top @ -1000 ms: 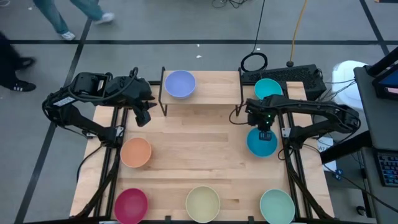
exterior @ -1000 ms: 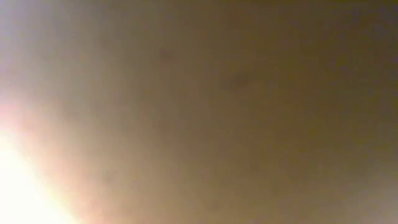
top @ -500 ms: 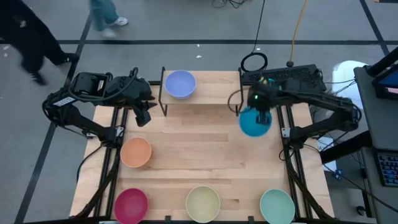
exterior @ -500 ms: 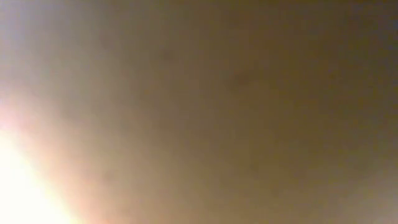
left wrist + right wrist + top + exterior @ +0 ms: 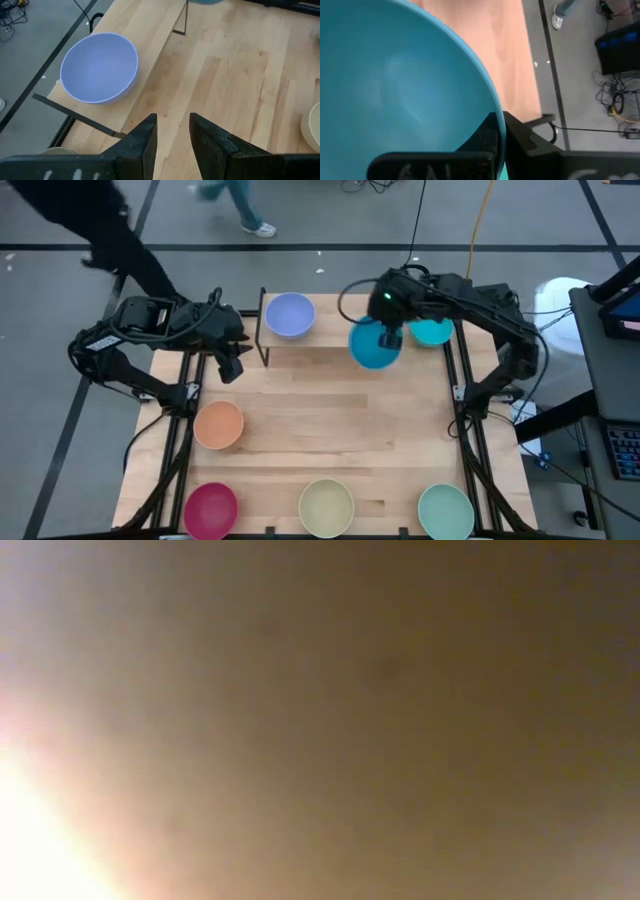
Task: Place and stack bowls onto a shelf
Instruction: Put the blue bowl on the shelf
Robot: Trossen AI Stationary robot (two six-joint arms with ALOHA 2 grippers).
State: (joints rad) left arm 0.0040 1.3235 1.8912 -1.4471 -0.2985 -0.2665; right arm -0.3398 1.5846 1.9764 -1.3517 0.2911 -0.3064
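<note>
My right gripper (image 5: 388, 340) is shut on a cyan bowl (image 5: 372, 346), which hangs in the air over the right end of the shelf (image 5: 325, 330). A periwinkle bowl (image 5: 289, 314) stands on the shelf's left part. A second cyan bowl (image 5: 434, 332) sits right of the shelf, partly under my right arm. My left gripper (image 5: 228, 366) waits open and empty left of the shelf, its fingers (image 5: 145, 137) apart. The low view shows only a brown blur. My right gripper holds the cyan bowl by its rim (image 5: 494, 116), on the side toward the table's right edge. One finger (image 5: 482, 135) is inside the bowl and the other (image 5: 522, 142) outside. The fingers slant down from the right. The bowl is lifted clear, its opening up.
On the table's near half stand an orange bowl (image 5: 218, 424), a magenta bowl (image 5: 210, 510), a pale yellow bowl (image 5: 326, 507) and a mint green bowl (image 5: 445, 511). A keyboard (image 5: 480, 302) lies at the far right. People walk on the floor (image 5: 130, 250) beyond the far edge.
My right gripper has risen with the cyan bowl from the table's right side. It has gone toward the far edge and to the left, to above the shelf's right end, tipping as it went. The bowl is lifted clear. My left arm has kept still.
</note>
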